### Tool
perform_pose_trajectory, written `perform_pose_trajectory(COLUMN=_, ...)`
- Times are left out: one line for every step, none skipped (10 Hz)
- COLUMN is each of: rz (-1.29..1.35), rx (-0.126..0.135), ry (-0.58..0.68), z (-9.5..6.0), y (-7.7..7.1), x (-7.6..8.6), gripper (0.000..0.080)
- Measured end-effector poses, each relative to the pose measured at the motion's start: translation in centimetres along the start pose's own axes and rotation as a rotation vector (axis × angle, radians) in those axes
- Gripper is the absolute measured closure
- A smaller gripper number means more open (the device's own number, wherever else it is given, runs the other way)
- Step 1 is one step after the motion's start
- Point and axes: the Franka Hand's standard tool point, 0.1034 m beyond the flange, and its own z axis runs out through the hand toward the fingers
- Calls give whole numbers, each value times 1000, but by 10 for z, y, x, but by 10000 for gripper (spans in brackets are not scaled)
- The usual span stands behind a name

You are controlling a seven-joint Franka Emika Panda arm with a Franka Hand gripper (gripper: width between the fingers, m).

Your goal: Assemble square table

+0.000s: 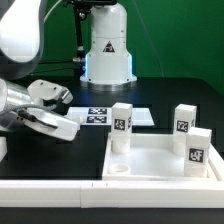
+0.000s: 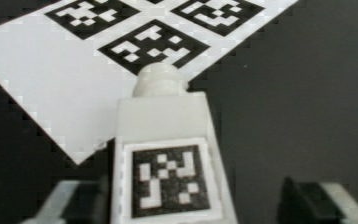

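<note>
The square table top [image 1: 150, 165] is a white tray with a raised rim, lying at the exterior view's right. Three white tagged legs stand upright on it: one at its back-left corner [image 1: 121, 129], one at the back [image 1: 183, 120], one at the right [image 1: 196, 149]. A fourth tagged leg [image 2: 165, 150] lies on the black table in the wrist view, its peg end pointing at the marker board [image 2: 87, 60]. My gripper [image 2: 190, 202] is open, one finger on each side of this leg; the leg is nearer one finger [image 2: 66, 205]. In the exterior view my gripper [image 1: 60, 112] is low at the left.
The marker board [image 1: 110, 116] lies flat between my gripper and the table top. The robot base [image 1: 108, 50] stands at the back. A long white bar [image 1: 90, 196] runs along the front edge.
</note>
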Motion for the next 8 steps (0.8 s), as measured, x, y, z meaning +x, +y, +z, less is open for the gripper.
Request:
perform_pose_trajectory(rz=0, rx=0, ry=0, z=0, y=0, x=0, gripper=500)
perform_pose_trajectory(rz=-6, rx=-4, ry=5, z=-3, y=-3, x=-1, gripper=517)
perform_pose_trajectory(rz=-37, rx=-3, ry=29, z=-18, y=-14, x=-12, gripper=517)
perform_pose_trajectory(rz=-90, rx=3, ry=23, z=-40, y=-25, x=-31, gripper=517)
perform_pose_trajectory(rz=-130, rx=0, ry=98, z=-61, y=-40, x=-35, gripper=517)
perform_pose_trajectory(rz=-164, rx=2, ry=198, z=-68, y=-52, x=-40, gripper=517)
perform_pose_trajectory(rz=-159, rx=7, ry=239, z=-60, y=-48, x=-39, gripper=517)
perform_pose_trajectory(rz=-160, rx=12, ry=314, z=-63, y=-50, x=-34, gripper=515)
